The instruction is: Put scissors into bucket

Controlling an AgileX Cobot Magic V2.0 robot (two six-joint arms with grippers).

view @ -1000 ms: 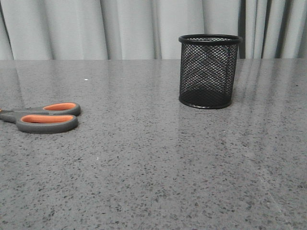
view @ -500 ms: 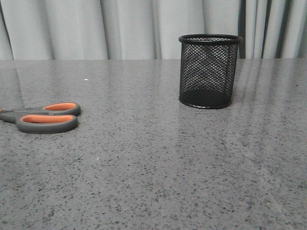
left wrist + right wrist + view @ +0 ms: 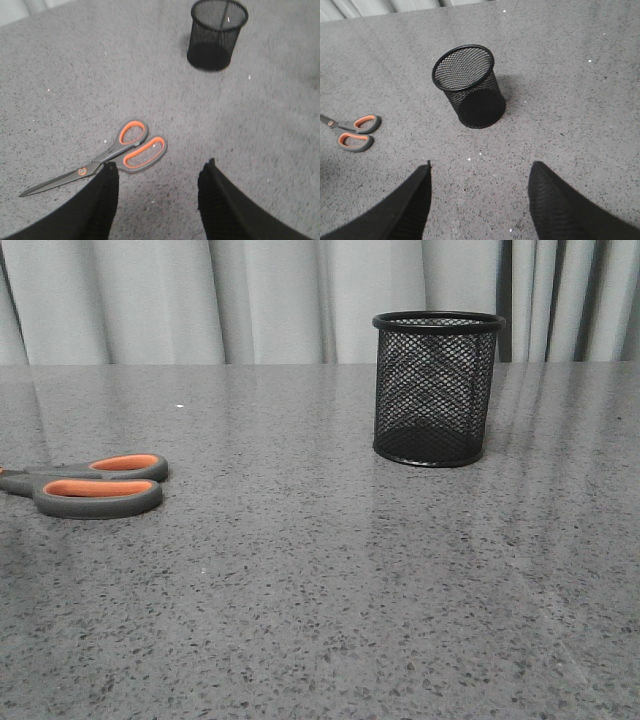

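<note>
The scissors [image 3: 95, 485], dark grey with orange-lined loop handles, lie flat on the table at the far left; their blades run off the front view's edge. The black wire-mesh bucket [image 3: 436, 388] stands upright and empty at the back right of centre. In the left wrist view my left gripper [image 3: 159, 170] is open and empty above the table, one finger [image 3: 102, 200] just short of the scissors [image 3: 117, 152], and the bucket [image 3: 215, 31] stands farther off. In the right wrist view my right gripper [image 3: 480, 170] is open and empty, short of the bucket [image 3: 470, 87]; the scissors [image 3: 355, 132] lie off to the side.
The grey speckled table [image 3: 330, 590] stretches across the whole front view. Pale curtains [image 3: 250, 300] hang behind its far edge. Neither arm shows in the front view.
</note>
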